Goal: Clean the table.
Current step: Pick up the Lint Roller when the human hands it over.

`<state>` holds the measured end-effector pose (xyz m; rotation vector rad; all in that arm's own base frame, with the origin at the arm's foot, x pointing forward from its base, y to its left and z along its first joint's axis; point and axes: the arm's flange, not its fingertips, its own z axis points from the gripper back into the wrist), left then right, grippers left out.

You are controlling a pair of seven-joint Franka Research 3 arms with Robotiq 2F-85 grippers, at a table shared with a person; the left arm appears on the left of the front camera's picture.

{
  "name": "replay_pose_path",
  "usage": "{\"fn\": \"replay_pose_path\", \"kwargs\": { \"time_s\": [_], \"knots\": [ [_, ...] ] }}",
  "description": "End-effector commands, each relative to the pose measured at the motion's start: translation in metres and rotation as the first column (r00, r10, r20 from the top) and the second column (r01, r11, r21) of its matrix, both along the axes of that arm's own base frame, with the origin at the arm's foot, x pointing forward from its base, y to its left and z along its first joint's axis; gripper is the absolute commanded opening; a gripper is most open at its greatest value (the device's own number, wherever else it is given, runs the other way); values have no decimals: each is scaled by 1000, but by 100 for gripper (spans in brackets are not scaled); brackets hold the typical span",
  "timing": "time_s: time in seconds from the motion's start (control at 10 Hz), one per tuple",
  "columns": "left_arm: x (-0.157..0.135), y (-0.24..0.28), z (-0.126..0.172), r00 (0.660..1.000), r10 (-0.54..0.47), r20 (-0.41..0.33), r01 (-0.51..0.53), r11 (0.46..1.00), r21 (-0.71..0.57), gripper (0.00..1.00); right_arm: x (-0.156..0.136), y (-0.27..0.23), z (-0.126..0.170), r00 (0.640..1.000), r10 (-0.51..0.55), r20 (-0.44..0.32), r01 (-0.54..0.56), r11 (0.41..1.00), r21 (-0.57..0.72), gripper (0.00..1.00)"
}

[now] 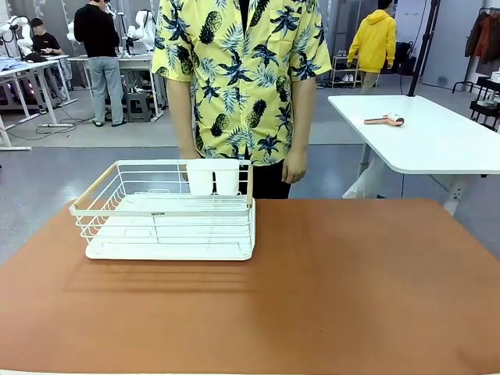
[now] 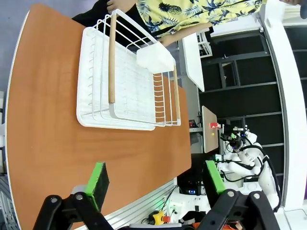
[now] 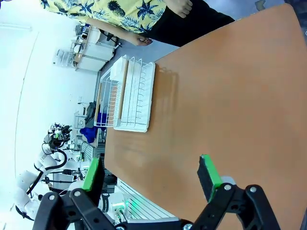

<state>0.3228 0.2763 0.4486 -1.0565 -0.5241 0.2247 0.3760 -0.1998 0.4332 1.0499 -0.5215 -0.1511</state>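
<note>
The reddish-brown table (image 1: 328,289) spreads across the front view with a bare right half. On its left half stands a white wire rack (image 1: 168,211) with wooden handles and a white cup holder (image 1: 213,177) at its far side. In the left wrist view my left gripper (image 2: 156,179) hangs open above the table (image 2: 48,120), its green pads wide apart with nothing between them, the rack (image 2: 127,79) farther off. My right gripper (image 3: 151,175) is open too, empty, over the table (image 3: 216,105), with the rack (image 3: 127,93) beyond it.
A person in a yellow pineapple-print shirt (image 1: 242,78) stands at the table's far edge, right behind the rack, hands down. A white-topped table (image 1: 426,133) with a small tool on it stands at the back right.
</note>
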Motion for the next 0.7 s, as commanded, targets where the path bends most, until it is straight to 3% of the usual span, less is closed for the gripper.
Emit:
{"fn": "replay_pose_path", "kwargs": {
  "time_s": [0.0, 0.6],
  "knots": [
    [-3, 1, 2, 1000, -10, 25, 10, 1000, -9, 100, 1, 1, 1, 1000, 5, 13, -5, 1000, 14, 100],
    [-3, 1, 2, 1000, -10, 25, 10, 1000, -9, 100, 1, 1, 1, 1000, 5, 13, -5, 1000, 14, 100]
  ]
}}
